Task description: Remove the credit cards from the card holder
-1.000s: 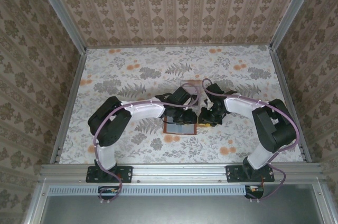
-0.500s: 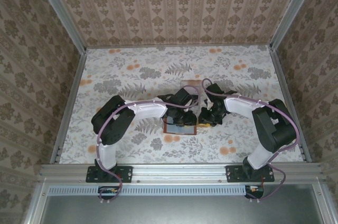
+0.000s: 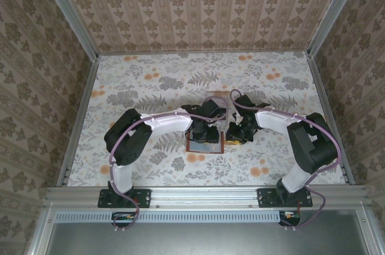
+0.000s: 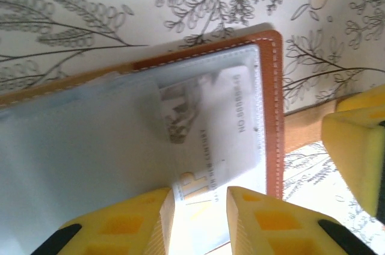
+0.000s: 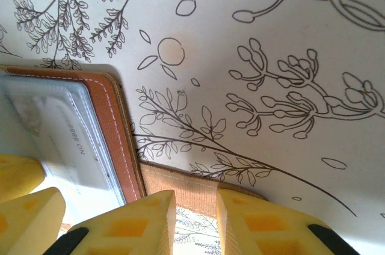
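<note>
The small flat brown leather card holder (image 4: 272, 86) lies open on the table (image 3: 150, 86), just ahead of the two arms and between their wrists, with its grey-blue lining facing up. A thin pale rectangular credit card (image 4: 228, 122) with printed lettering sits in the clear pocket next to the stitched right edge. Its near end shows a printed letter logo.

The left hand (image 4: 200, 198) is at that end with its yellow fingers narrowly apart. The pictures do not show whether they pinch the card or only straddle it. The right hand (image 5: 195, 198) is just beside the holder's right edge, also narrow, at the little tan strap tab (image 5: 180, 184). It cannot be told whether it clamps the tab or merely pins it.

The task looks to be in its early or middle part. At least this one card is still in its pocket. How many others remain in the holder cannot be read from its cloudy pockets.

The table is covered by a pale sheet printed with grey ferns and orange blossoms. Beige damask wallpaper walls (image 3: 198, 8) close it in on three sides, and a grey aluminium rail (image 3: 204, 193) runs along the near edge.
</note>
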`<state>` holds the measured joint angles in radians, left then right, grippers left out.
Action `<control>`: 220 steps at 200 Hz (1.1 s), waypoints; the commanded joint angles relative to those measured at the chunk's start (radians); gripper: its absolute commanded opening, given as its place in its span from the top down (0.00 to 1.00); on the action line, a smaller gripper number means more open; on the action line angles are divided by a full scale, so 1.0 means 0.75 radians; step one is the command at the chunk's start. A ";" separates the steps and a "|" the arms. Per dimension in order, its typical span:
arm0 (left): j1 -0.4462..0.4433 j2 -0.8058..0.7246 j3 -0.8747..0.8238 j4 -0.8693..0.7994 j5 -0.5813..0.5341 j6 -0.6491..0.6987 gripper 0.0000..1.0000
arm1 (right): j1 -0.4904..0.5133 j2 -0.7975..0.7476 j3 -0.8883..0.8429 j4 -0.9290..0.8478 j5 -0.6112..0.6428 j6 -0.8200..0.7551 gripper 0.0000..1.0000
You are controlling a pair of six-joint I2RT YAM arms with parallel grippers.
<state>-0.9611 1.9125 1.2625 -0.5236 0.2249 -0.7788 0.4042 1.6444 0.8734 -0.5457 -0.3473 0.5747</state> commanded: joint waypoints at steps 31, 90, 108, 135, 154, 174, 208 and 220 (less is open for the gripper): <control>-0.004 -0.053 0.037 -0.223 -0.184 0.070 0.66 | 0.008 0.017 0.012 -0.034 0.031 -0.027 0.74; -0.007 -0.085 0.067 -0.302 -0.266 0.083 0.63 | 0.007 0.015 0.013 -0.035 0.030 -0.028 0.74; -0.009 -0.095 0.077 -0.329 -0.291 0.089 0.62 | 0.007 0.015 0.015 -0.038 0.031 -0.028 0.74; -0.011 -0.102 0.086 -0.354 -0.314 0.097 0.61 | 0.008 0.015 0.015 -0.037 0.030 -0.026 0.74; -0.011 -0.106 0.088 -0.354 -0.312 0.097 0.61 | 0.007 0.013 0.015 -0.037 0.031 -0.027 0.74; -0.011 -0.106 0.089 -0.351 -0.308 0.100 0.63 | 0.007 0.014 0.014 -0.040 0.031 -0.028 0.74; -0.013 -0.119 0.084 -0.337 -0.292 0.101 0.73 | 0.009 0.013 0.017 -0.039 0.030 -0.027 0.74; -0.013 -0.127 0.080 -0.320 -0.274 0.100 0.77 | 0.008 0.016 0.021 -0.040 0.030 -0.028 0.74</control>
<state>-0.9638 1.8591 1.3041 -0.7555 0.0139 -0.7128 0.4049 1.6444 0.8738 -0.5457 -0.3477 0.5716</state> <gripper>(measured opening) 0.259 0.260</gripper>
